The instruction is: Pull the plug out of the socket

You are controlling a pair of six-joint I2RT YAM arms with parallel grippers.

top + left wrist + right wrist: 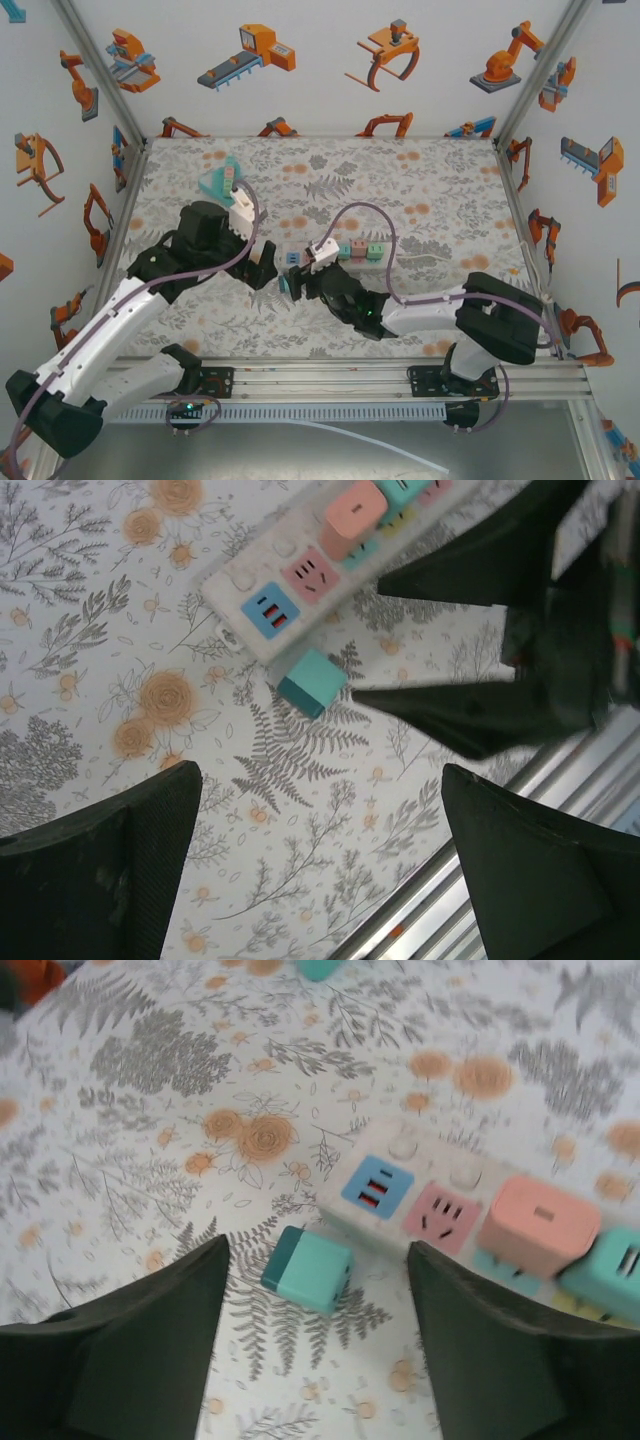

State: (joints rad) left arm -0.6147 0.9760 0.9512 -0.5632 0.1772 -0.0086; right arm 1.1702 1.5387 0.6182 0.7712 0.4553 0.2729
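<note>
Item 1, teal plug (310,1270): lies loose on the floral table (450,190), out of any socket, just beside the near long edge of the power strip (352,1200), below the strip's end. Whether it touches the strip cannot be told.

Item 2, power strip: white, flat on the table near its middle. From the end nearest the plug it carries a blue USB panel (377,1186), a vacant pink socket (441,1217), a pink adapter (540,1225) plugged in, then a teal adapter (605,1270).

Item 3, right gripper (320,1360): fingers (140,1340) spread wide, above the table and short of the teal plug, neither touching it, nothing held.

Item 4, left gripper (320,870): fingers (100,870) spread wide, empty, above bare table near the plug, facing the right gripper's tips across it
</note>
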